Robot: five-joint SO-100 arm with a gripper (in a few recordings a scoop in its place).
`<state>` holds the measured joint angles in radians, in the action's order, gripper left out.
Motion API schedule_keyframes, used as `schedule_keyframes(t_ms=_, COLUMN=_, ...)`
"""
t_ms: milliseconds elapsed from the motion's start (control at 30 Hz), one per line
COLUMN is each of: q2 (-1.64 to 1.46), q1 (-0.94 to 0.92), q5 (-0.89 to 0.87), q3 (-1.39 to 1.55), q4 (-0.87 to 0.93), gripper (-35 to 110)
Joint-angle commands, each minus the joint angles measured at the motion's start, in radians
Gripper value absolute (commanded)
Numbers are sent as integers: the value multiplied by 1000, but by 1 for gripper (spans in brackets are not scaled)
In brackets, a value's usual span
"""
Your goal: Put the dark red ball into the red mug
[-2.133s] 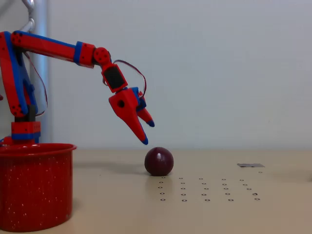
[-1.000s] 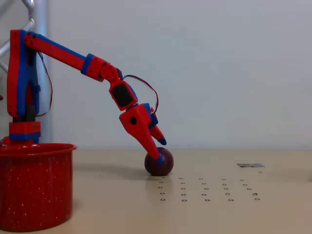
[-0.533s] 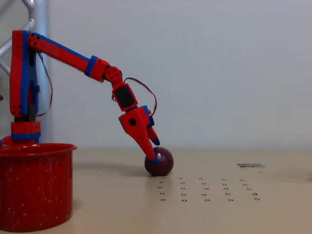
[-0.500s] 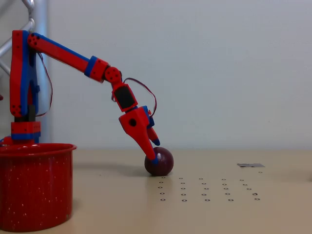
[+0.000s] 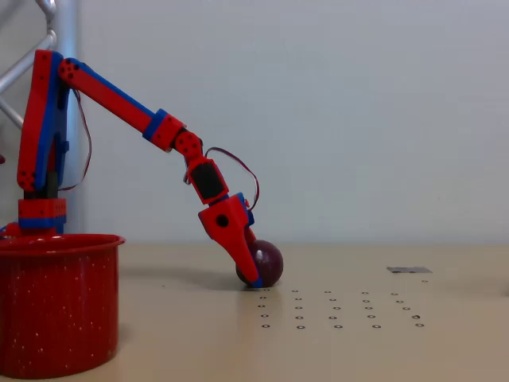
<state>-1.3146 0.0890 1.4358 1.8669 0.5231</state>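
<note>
One gripper (image 5: 253, 267) down at table level, near finger (image 5: 245, 259) laid across left face of dark red ball (image 5: 266, 261), blue tip touching or just above tabletop. Far finger hidden behind near one from this side-on fixed view, so jaw state: cannot tell. Looks placed around the ball, not confirmed clamped.

Arm (image 5: 111, 95) reaching down and right from base at left edge, wrist pitched steeply.

Ball resting on table (image 5: 445, 334), not lifted, roughly mid-frame, just behind a grid of small printed rings (image 5: 338, 310). Red mug (image 5: 57, 302) well apart at lower left, nearer the camera, upright, mouth open upward, nothing visible inside from this angle.

Handling judgement: smooth glossy sphere, probably rigid and light, likely slippery against hard plastic fingers. Rolls freely if nudged off-centre. Best hold across the widest part, fingers on opposite sides at mid-height; grip above the equator risks squeezing it out downward, below risks popping it up. Moderate closing force, then check it comes up with the fingers.

Step in hand: grasp, pre-lift. Remaining: lift, swing left over mug rim, drop. Mug much wider than ball, so release tolerance generous.

Small dark patch (image 5: 409, 270) lying flat on table far right, irrelevant.
</note>
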Motion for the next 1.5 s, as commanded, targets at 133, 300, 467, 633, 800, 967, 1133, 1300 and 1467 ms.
schedule_keyframes(t_ms=133, q2=0, q1=12, q5=-9, q3=-118, q4=-17, gripper=44)
schedule_keyframes(t_ms=300, q2=21, q1=12, q5=-2, q3=-149, q4=-17, gripper=35)
schedule_keyframes(t_ms=467, q2=26, q1=14, q5=28, q3=-166, q4=-21, gripper=27)
schedule_keyframes(t_ms=633, q2=28, q1=17, q5=8, q3=-192, q4=-20, gripper=22)
schedule_keyframes(t_ms=800, q2=5, q1=18, q5=-77, q3=-236, q4=11, gripper=19)
schedule_keyframes(t_ms=967, q2=-48, q1=20, q5=-190, q3=-296, q4=132, gripper=19)
schedule_keyframes(t_ms=1133, q2=-127, q1=18, q5=-324, q3=-365, q4=301, gripper=17)
schedule_keyframes(t_ms=1300, q2=-198, q1=2, q5=-433, q3=-477, q4=505, gripper=17)
schedule_keyframes(t_ms=1467, q2=-264, q1=-43, q5=-440, q3=-571, q4=640, gripper=17)
